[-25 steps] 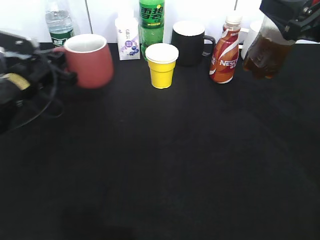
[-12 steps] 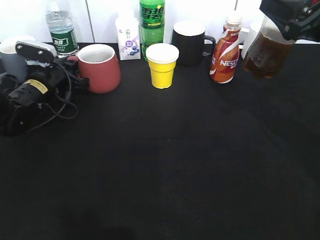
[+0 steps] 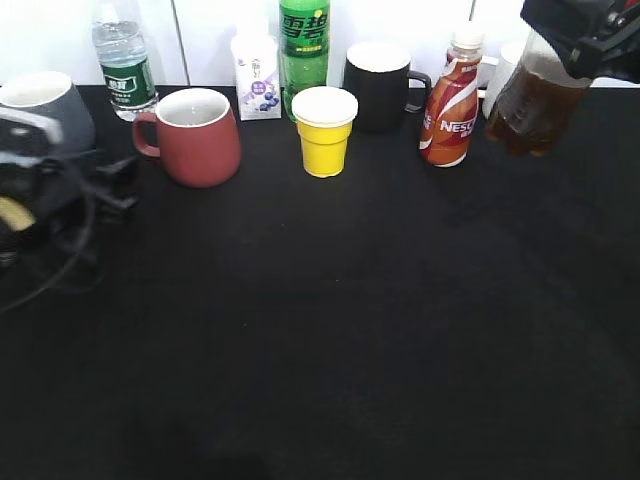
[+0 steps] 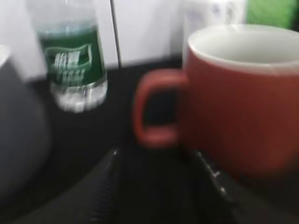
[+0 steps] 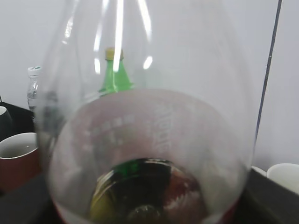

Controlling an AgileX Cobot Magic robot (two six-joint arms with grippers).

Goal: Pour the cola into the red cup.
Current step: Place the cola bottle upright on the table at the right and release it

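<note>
The red cup stands upright on the black table at the back left, handle to the left, and looks empty. My left gripper is open and empty, just left of the handle and apart from it. In the left wrist view the red cup is close ahead on the right, beyond my open left gripper. My right gripper at the top right holds the cola bottle in the air, its dark-filled base showing. The cola bottle fills the right wrist view and hides the fingers.
Along the back stand a grey mug, a water bottle, a small carton, a green soda bottle, a yellow paper cup, a black mug, a Nescafe bottle and a white cup.
The red cup went from held in the air to standing on the table. My left gripper let go of it and drew back to the left. The right arm has not moved.
</note>
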